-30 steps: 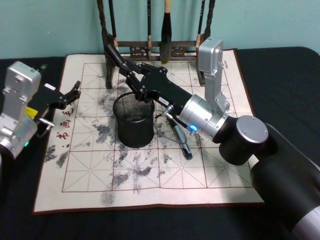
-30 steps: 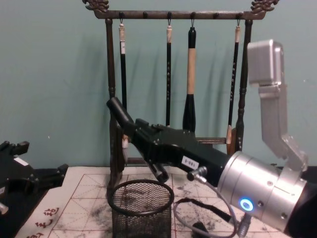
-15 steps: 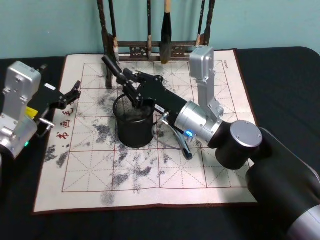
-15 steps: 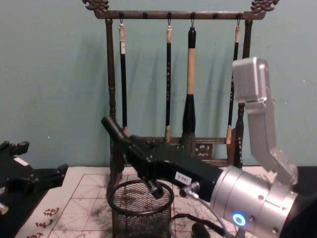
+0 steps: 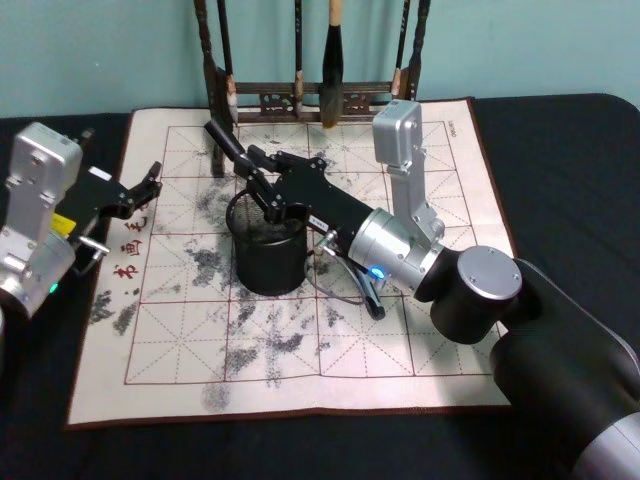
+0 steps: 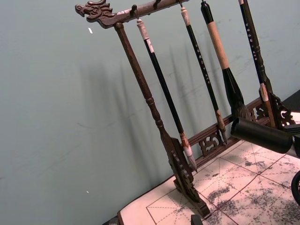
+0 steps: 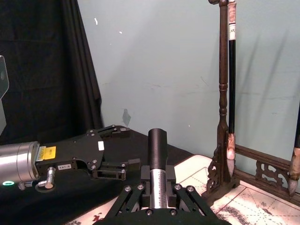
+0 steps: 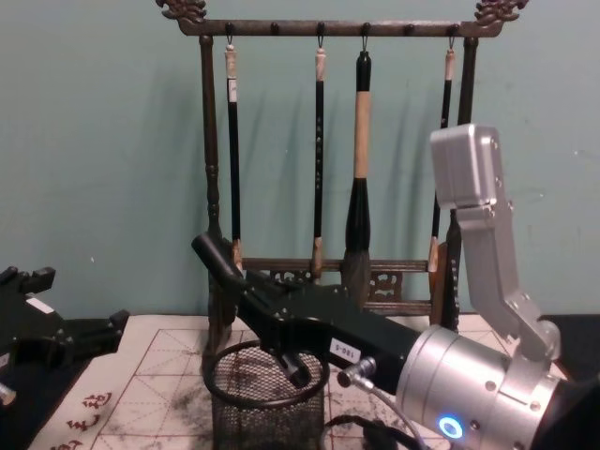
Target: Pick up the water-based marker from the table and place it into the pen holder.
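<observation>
We have the pick done, drop pending: above the pen holder (image 5: pixel 268 262) our right gripper (image 5: pixel 268 190) is clamped on the water-based marker (image 5: pixel 225 143), tilted far-left and unreleased; the left gripper (image 5: pixel 140 190) is parked left, fingers apart.

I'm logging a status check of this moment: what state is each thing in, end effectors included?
pen holder: upright on the mat.
marker: gripped, tilted over the pen holder.
right end effector: shut on the marker.
left end effector: open, parked beside the mat's left edge.
brushes: hanging from the rack.
</observation>
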